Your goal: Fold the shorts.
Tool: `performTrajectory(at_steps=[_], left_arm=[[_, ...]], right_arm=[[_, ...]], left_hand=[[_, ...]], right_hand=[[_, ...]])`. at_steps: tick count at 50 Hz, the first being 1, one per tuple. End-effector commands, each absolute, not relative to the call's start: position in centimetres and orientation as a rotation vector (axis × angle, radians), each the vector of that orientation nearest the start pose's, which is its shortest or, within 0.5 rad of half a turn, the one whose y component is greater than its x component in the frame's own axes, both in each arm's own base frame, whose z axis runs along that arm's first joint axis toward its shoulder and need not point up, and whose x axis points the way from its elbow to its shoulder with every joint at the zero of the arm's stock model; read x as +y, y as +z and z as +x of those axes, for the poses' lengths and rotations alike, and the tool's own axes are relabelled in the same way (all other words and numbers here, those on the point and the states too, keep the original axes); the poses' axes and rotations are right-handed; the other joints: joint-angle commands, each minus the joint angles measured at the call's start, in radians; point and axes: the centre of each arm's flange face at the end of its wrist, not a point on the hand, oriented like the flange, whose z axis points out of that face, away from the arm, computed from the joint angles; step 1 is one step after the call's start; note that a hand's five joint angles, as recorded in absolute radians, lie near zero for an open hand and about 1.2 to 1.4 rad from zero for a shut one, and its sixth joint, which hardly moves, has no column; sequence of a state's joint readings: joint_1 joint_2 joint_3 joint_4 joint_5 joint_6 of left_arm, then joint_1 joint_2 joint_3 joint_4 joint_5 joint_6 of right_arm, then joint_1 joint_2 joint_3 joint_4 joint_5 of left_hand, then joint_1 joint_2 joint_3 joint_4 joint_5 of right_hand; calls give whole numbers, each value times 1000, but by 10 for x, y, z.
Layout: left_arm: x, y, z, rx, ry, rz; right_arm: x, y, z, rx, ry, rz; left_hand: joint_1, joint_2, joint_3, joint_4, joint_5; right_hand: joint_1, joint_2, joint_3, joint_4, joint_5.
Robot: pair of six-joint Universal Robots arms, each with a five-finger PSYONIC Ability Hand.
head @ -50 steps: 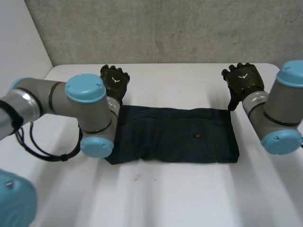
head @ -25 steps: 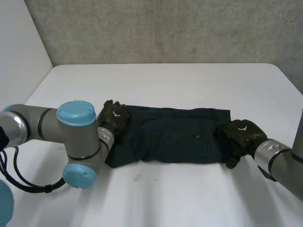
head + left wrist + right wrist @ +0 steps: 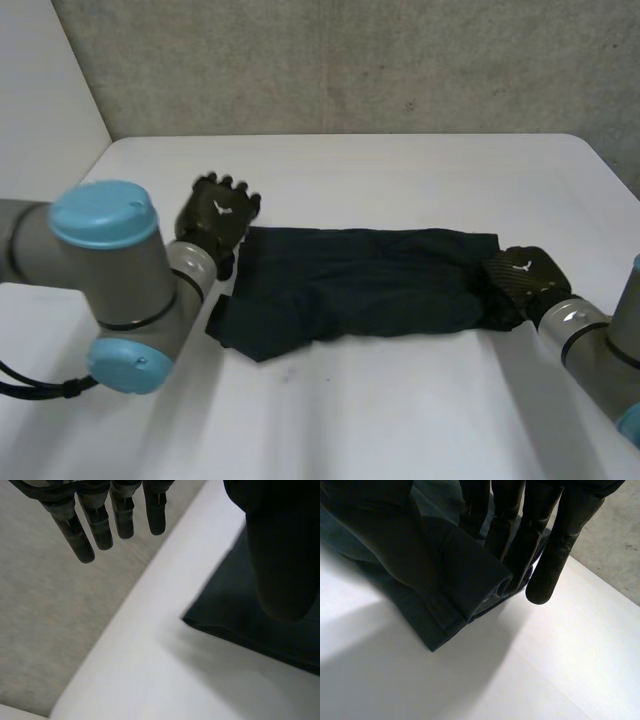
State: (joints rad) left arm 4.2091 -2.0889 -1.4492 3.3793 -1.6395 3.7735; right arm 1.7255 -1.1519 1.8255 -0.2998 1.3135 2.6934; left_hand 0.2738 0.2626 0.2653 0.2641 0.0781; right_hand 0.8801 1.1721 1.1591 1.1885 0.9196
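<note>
Dark navy shorts (image 3: 350,290) lie stretched crosswise on the white table (image 3: 400,410), rumpled along the near edge. My left hand (image 3: 218,213) hovers at their far left corner, just off the cloth. In the left wrist view its fingers (image 3: 100,525) are straight over the table's edge, with the thumb above the shorts' corner (image 3: 235,625), holding nothing. My right hand (image 3: 522,277) is at the shorts' right end. In the right wrist view its fingers (image 3: 560,535) and thumb pinch a folded edge of the cloth (image 3: 470,575).
A grey wall (image 3: 350,60) stands behind the table's far edge. My left arm's big elbow (image 3: 110,280) hangs over the table's near left part. Bare table lies in front of the shorts and beyond them.
My left hand has come off the shorts' left end and moved back and left. My right hand has closed on the right end, and the shorts have bunched along the near edge.
</note>
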Motion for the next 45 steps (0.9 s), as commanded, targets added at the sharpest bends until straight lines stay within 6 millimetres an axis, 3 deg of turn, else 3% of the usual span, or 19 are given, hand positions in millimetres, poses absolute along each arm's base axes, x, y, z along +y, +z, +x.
performTrajectory(at_steps=[1, 4, 9, 10, 15, 17, 18, 20, 22, 26, 30, 33, 34, 35, 42, 45], left_arm=[[-274, 236, -273, 1935, -2082, 1009], [-270, 250, -256, 1952, -2126, 930], [-260, 260, -245, 1984, -2197, 922], [-259, 260, -243, 1993, -2204, 919], [-258, 259, -236, 2027, -2210, 889], [-258, 258, -235, 2037, -2210, 875], [-258, 258, -235, 2038, -2210, 873], [-259, 259, -235, 2044, -2220, 858], [-260, 259, -234, 2049, -2225, 849], [-263, 261, -235, 2061, -2246, 823], [-266, 265, -235, 2077, -2281, 783], [-271, 267, -238, 2090, -2303, 761], [-272, 267, -238, 2093, -2304, 759], [-275, 268, -241, 2093, -2313, 757], [-283, 265, -260, 2118, -2325, 791], [-276, 258, -279, 2178, -2321, 836]], right_arm=[[-292, 165, 188, 2387, -1810, -1181], [-292, 177, 189, 2385, -1805, -1353], [-297, 202, 199, 2353, -1854, -1509], [-295, 207, 206, 2318, -1878, -1530], [-260, 237, 292, 1901, -1999, -1714], [-248, 235, 314, 1799, -1986, -1765], [-233, 230, 338, 1676, -1963, -1826], [-214, 224, 362, 1541, -1922, -1883], [-190, 206, 386, 1391, -1813, -1933], [-166, 171, 405, 1240, -1619, -1967], [-162, 164, 409, 1218, -1564, -1942], [-167, 173, 409, 1284, -1580, -1870], [-174, 186, 408, 1357, -1607, -1779], [-177, 191, 406, 1396, -1617, -1723], [-237, 264, 370, 1594, -1755, -1070], [-251, 268, 361, 1639, -1707, -912]], left_hand=[[-60, -49, -52, -51, -39], [-72, -61, -63, -62, -51], [-66, -55, -58, -57, -45], [-66, -55, -58, -57, -45], [-66, -55, -58, -57, -45], [-66, -55, -58, -57, -45], [-66, -55, -58, -57, -45], [-66, -55, -58, -57, -45], [-66, -55, -58, -57, -45], [-66, -55, -58, -57, -45], [-66, -55, -58, -57, -45], [-63, -52, -55, -54, -42], [-63, -52, -55, -54, -42], [-60, -49, -52, -51, -39], [-51, -40, -43, -42, -30], [-51, -40, -43, -42, -30]], right_hand=[[516, 224, 237, 208, 302], [516, 224, 237, 208, 302], [516, 224, 237, 208, 302], [516, 224, 237, 208, 302], [516, 224, 237, 208, 302], [516, 224, 237, 208, 302], [516, 224, 237, 208, 302], [516, 224, 237, 208, 302], [516, 224, 237, 208, 302], [516, 224, 237, 208, 302], [488, 196, 209, 180, 274], [-188, -480, -467, -497, -402], [-469, -761, -748, -778, -683], [-539, -831, -818, -847, -753], [-701, -993, -980, -1009, -915], [-706, -998, -985, -1014, -920]])
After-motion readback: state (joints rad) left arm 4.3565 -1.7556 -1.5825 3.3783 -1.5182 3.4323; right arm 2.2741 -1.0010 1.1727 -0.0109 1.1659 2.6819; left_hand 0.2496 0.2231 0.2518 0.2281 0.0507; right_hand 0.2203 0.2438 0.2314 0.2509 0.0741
